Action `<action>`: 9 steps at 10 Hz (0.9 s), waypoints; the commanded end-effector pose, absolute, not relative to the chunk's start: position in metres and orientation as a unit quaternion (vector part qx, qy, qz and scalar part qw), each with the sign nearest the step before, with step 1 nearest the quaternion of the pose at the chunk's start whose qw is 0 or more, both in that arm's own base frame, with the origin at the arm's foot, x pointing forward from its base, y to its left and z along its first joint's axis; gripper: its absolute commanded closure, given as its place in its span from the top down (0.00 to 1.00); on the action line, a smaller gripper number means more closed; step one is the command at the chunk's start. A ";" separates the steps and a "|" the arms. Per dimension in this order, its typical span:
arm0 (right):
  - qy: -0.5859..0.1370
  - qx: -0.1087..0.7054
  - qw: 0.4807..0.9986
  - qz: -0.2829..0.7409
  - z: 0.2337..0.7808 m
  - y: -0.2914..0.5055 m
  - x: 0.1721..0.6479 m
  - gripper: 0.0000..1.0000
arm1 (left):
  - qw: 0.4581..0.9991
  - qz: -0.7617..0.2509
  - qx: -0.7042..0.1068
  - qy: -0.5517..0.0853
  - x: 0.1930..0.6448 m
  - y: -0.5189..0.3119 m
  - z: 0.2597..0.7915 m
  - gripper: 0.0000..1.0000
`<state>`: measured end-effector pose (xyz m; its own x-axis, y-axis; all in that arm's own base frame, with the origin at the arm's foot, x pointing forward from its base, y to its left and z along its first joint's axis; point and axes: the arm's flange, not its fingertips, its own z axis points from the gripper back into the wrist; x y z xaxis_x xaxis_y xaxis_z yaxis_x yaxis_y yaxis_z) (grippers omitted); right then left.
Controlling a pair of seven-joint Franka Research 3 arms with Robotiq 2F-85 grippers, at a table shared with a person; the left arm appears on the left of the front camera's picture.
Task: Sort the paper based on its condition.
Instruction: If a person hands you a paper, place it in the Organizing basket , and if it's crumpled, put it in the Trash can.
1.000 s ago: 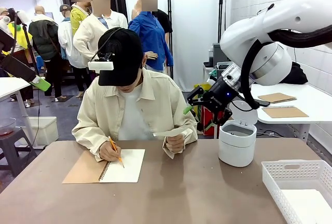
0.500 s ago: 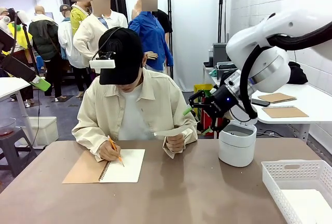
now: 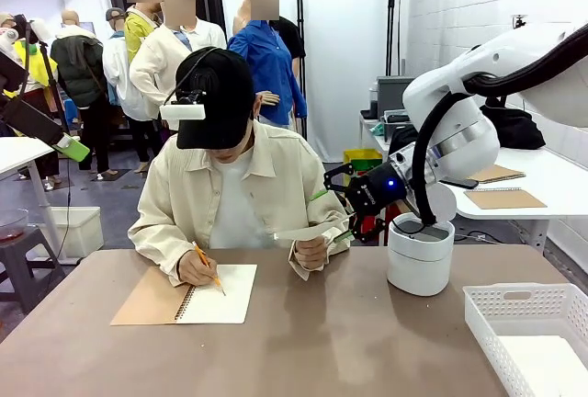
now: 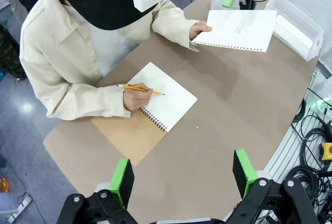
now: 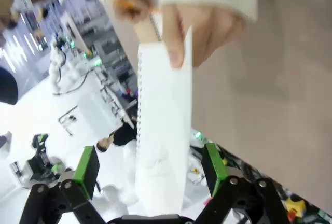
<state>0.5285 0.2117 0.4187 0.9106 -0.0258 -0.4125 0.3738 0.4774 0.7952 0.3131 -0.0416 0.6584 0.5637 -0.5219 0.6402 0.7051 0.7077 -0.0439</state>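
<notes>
paper [image 4: 239, 28] flat, lengthwise toward open hand [image 3: 332, 204]

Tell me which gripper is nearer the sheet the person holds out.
Right. The right gripper, open, straddles the sheet's far edge; the left gripper, open, hovers across the table from it.
</notes>
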 end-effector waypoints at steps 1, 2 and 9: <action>0.201 0.512 0.829 -0.097 0.421 0.211 0.533 0.80 | 0.871 -0.351 -0.150 -0.309 0.313 -0.041 0.659 1.00; 0.202 0.513 0.829 -0.100 0.420 0.212 0.534 0.61 | 0.871 -0.351 -0.150 -0.309 0.313 -0.041 0.659 1.00; 0.217 0.509 0.828 -0.096 0.424 0.210 0.531 0.00 | 0.871 -0.351 -0.150 -0.309 0.313 -0.041 0.659 1.00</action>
